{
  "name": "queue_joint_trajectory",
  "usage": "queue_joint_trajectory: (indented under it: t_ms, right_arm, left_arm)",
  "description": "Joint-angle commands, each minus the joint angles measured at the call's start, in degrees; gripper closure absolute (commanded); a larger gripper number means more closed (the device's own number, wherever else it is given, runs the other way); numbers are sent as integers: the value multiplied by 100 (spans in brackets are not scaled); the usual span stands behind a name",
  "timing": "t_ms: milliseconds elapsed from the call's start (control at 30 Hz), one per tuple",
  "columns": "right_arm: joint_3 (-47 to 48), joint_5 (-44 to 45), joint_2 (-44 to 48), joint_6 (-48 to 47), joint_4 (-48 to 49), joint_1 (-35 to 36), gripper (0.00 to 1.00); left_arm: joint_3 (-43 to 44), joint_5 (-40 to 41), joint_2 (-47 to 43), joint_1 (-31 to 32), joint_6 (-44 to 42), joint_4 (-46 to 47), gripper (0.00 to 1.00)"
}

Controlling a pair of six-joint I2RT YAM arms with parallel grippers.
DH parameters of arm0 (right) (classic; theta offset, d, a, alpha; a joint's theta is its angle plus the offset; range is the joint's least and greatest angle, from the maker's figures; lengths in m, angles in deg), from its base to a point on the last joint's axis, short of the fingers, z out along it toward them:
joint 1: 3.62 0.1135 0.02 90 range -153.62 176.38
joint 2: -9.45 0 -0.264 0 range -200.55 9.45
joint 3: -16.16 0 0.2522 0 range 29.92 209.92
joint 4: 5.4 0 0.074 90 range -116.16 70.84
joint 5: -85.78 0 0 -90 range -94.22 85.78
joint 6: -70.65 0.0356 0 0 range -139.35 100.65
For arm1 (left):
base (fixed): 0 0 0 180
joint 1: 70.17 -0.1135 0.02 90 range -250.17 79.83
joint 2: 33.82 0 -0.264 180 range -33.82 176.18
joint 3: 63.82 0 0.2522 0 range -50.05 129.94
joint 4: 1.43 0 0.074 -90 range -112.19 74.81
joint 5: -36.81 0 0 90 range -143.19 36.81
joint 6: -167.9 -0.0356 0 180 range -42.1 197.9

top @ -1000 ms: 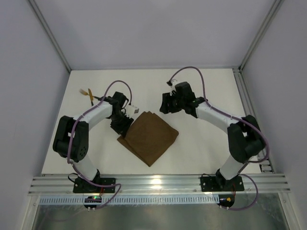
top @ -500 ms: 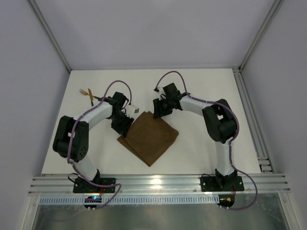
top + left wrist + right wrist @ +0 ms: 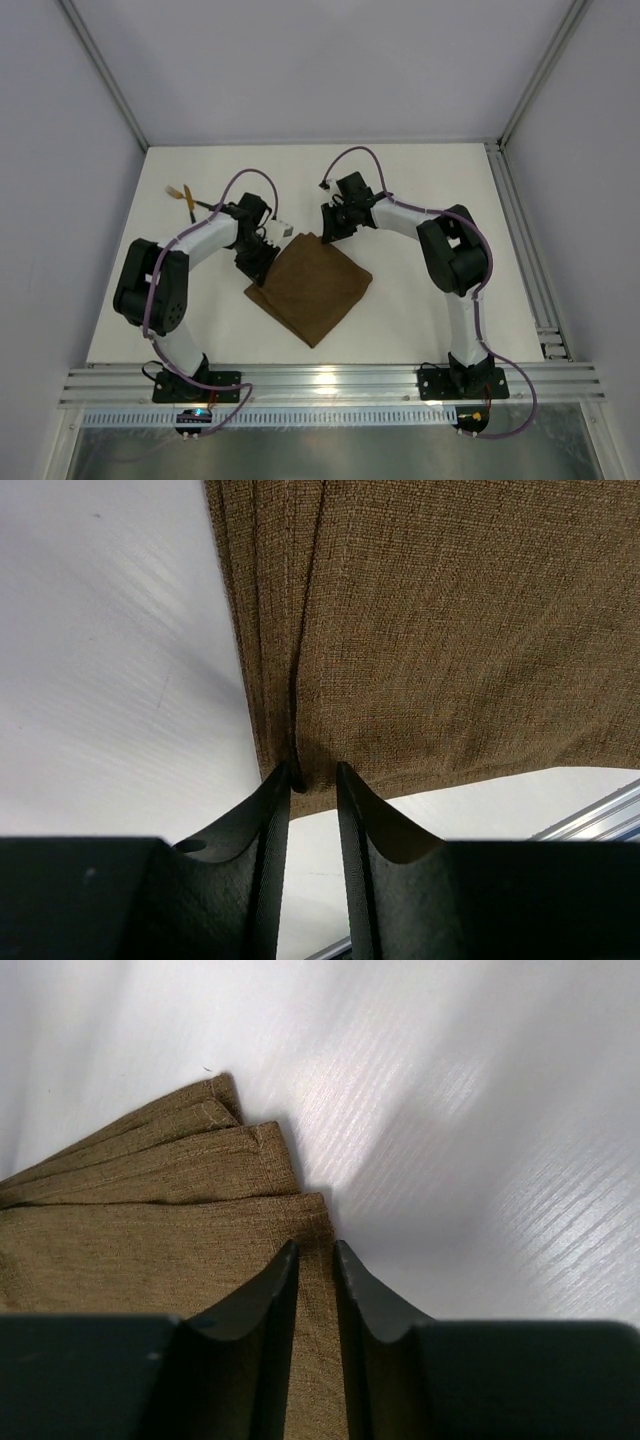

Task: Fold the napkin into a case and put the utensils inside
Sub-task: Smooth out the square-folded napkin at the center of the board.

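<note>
The dark-brown napkin (image 3: pixel 312 285) lies folded in a layered square, turned like a diamond, mid-table. My left gripper (image 3: pixel 260 262) sits at its left edge. In the left wrist view the left gripper (image 3: pixel 313 770) has its jaws narrowed onto the hem of the napkin (image 3: pixel 450 630), beside a fold line. My right gripper (image 3: pixel 328 232) is at the far corner. In the right wrist view the right gripper (image 3: pixel 316 1248) has its jaws drawn close with the top layer's corner of the napkin (image 3: pixel 150 1230) between them. The utensils (image 3: pixel 186 195) lie at the far left, gold heads and black handles.
Metal frame rails (image 3: pixel 300 382) run along the near edge and the right side of the white table (image 3: pixel 430 300). The left arm's body lies between the utensils and the napkin.
The right arm swung left and down onto the napkin's far corner, and its jaws narrowed. The left jaws also narrowed on the left edge. The napkin has not shifted.
</note>
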Motion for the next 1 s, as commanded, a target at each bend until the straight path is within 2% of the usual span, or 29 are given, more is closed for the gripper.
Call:
queue_joint_trajectory:
  t_ms: [0, 33, 133, 200, 267, 567, 767, 967]
  right_arm:
    - [168, 79, -87, 54, 32, 28, 78]
    - [159, 35, -78, 54, 41, 37, 84]
    - [142, -70, -61, 81, 111, 28, 93]
    - [150, -97, -25, 107, 129, 37, 97]
    - [168, -124, 27, 125, 155, 37, 97]
    - [98, -115, 484, 142, 348, 98, 97]
    - [133, -124, 651, 186, 603, 353, 97]
    - [212, -132, 318, 432, 841, 398, 97]
  left_arm:
    - [-24, -88, 53, 52, 25, 110, 74]
    - [-24, -79, 45, 52, 16, 84, 76]
    - [-7, -43, 27, 52, -19, 48, 88]
    - [28, -52, -69, 52, -28, 4, 96]
    - [37, -43, -210, 52, -54, -13, 100]
    - [46, -52, -597, 52, -230, -294, 100]
    - [-24, 97, -1168, 52, -371, -585, 100]
    - [-647, 457, -1248, -44, -450, -418, 100]
